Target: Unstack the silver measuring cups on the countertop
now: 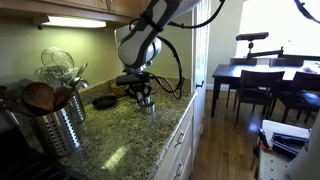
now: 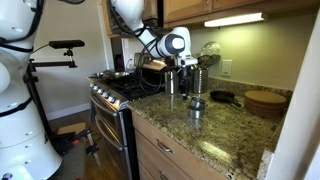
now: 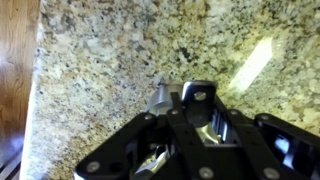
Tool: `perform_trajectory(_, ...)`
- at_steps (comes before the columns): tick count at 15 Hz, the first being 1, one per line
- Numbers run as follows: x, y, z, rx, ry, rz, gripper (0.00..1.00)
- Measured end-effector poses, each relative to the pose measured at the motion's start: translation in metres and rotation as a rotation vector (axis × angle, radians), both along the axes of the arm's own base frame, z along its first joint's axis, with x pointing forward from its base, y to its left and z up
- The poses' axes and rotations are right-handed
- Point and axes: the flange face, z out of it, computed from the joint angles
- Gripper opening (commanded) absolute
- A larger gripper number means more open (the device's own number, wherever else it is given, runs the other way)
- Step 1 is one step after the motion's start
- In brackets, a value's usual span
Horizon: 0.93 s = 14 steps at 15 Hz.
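While the wrist view shows only speckled granite bench (image 3: 100,60), a strip of wooden floor and the gripper (image 3: 188,100), its fingers (image 3: 196,94) pinching one of the silver measuring cups (image 3: 160,96), both exterior views add the ribbed steel utensil canister (image 1: 57,128) (image 2: 205,75) and a black pan (image 1: 104,101) (image 2: 225,97) near it. Small and shiny, the other cup is down at the bench under the gripper, between the canister and the bench's front edge.

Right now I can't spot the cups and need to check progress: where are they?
In an exterior view one cup is in the gripper and the other on the countertop below it, near the countertop's front edge, right of the black pan.
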Motion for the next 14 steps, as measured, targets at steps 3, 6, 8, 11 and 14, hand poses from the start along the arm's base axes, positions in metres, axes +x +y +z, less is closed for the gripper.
perform_trajectory(3,-0.001,0.012,0.006,-0.013,-0.003,0.032,0.12)
perform_trajectory(6,-0.003,0.028,0.007,-0.023,0.002,0.070,0.12)
perform_trajectory(8,-0.005,0.041,0.007,-0.029,0.007,0.097,0.12)
perform_trajectory(11,-0.010,0.062,0.006,-0.031,0.017,0.135,0.12)
perform_trajectory(14,-0.014,0.083,0.005,-0.037,0.022,0.176,0.12)
